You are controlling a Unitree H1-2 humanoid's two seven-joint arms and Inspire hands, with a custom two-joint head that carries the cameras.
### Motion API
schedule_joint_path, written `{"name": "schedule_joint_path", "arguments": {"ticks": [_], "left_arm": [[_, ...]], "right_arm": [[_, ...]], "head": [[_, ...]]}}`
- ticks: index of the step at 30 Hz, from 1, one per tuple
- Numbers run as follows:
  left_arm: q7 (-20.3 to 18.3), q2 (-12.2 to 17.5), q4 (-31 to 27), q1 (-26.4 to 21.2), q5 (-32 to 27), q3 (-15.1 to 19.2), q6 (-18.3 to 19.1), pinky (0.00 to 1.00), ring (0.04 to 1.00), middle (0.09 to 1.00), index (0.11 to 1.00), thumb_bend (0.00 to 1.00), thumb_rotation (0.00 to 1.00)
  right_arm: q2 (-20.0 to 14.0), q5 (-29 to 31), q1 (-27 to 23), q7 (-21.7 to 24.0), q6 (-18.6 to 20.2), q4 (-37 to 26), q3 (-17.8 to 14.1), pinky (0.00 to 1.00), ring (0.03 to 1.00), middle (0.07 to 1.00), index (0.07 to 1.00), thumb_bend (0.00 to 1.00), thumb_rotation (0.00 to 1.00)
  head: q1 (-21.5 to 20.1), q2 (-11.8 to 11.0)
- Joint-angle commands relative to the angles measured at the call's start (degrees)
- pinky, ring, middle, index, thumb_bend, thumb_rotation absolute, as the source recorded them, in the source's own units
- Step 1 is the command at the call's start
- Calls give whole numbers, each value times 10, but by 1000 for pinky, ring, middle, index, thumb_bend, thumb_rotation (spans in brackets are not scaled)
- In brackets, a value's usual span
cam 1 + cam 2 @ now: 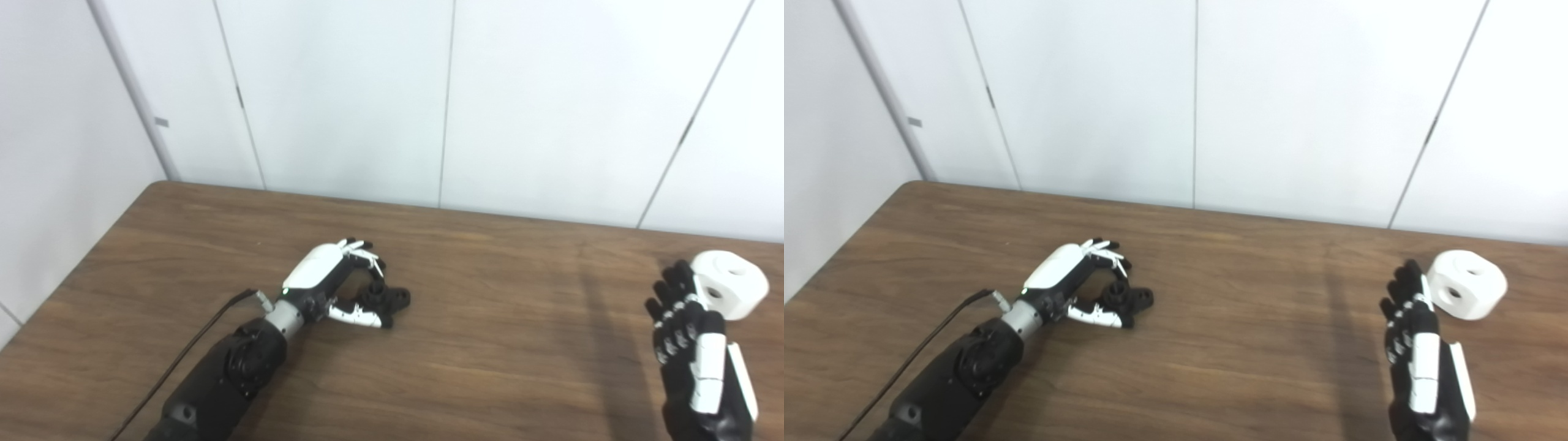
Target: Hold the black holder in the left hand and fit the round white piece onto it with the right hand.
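Note:
The black holder lies on the brown table left of the middle. My left hand is right at it: the fingers curl over its top and the thumb lies along its near side. No gap shows between the fingers and the holder, which rests on the table. The round white piece, with holes in its top and side, stands on the table at the far right. My right hand is open with its fingers upright, just left of the white piece and apart from it.
White wall panels stand directly behind the table's far edge. A black cable runs along my left forearm. The table's left edge lies close to a side wall.

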Motion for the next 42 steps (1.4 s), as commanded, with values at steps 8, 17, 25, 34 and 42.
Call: {"name": "schedule_joint_path", "arguments": {"ticks": [8,17,25,34,42], "left_arm": [[-39,-33,-59,13,-7,-5,5,1000,984,792,482,524,52],[-67,-45,-67,22,-10,-11,-9,1000,988,807,481,523,51],[-73,-45,-62,27,-9,-15,-12,1000,983,810,482,523,50],[-75,-48,-61,28,-15,-17,-25,1000,975,802,482,523,49],[-85,-62,-74,39,-22,-23,-18,1000,984,801,482,523,50]], "right_arm": [[18,-19,-19,-6,-19,-25,11,989,1000,1000,1000,602,1000],[36,-41,-17,-18,-18,-39,22,948,978,982,968,581,1000],[45,-48,-12,-24,-9,-51,26,943,972,971,958,601,1000],[43,-66,-18,-41,1,-80,18,908,946,951,941,603,910],[31,-89,-30,-39,17,-111,20,927,975,981,961,501,848]], "head": [[-44,12],[-81,20],[-113,20],[-144,19],[-180,18]]}}
